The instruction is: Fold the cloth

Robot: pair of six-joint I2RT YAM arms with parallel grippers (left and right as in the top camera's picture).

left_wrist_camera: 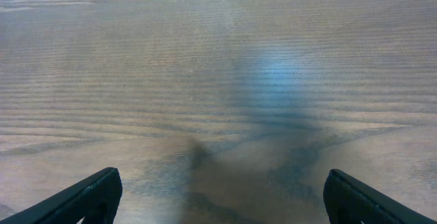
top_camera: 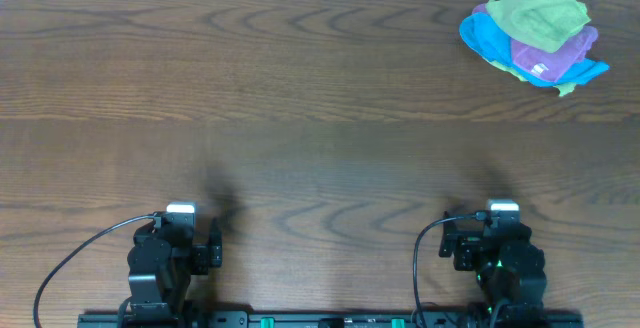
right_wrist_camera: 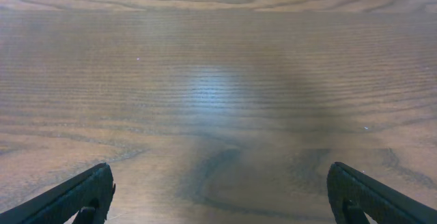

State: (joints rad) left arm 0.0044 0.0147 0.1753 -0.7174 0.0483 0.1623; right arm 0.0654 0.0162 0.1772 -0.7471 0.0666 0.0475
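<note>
Spotting the cloth (top_camera: 545, 16) at the far right of the table (top_camera: 300, 98), sitting crumpled rather than flat, topping a small heap of at least 4 rags. Finding a purple cloth (top_camera: 565, 48) directly under it and touching it, carrying a small white patch too small to identify. Finding a bright blue cloth (top_camera: 482, 36) under the purple one, sticking out on the left side and along the near edge of the heap. Seeing both arms sitting at the near edge, 1 at left and 1 at right, well apart from the heap and from each other. Holding the left gripper (left_wrist_camera: 222, 183) over bare wood grain, fingers (left_wrist_camera: 95, 197) standing wide apart, clamping nothing. Holding the right gripper (right_wrist_camera: 220, 179) the same way, fingers (right_wrist_camera: 82, 197) spread wide, only tabletop showing between them. Noting a black cable (top_camera: 80, 253) looping out to the left of the left arm and another curving beside the right arm. Picking up soft arm shadows and a pale light glare on the wood in both wrist views.
</note>
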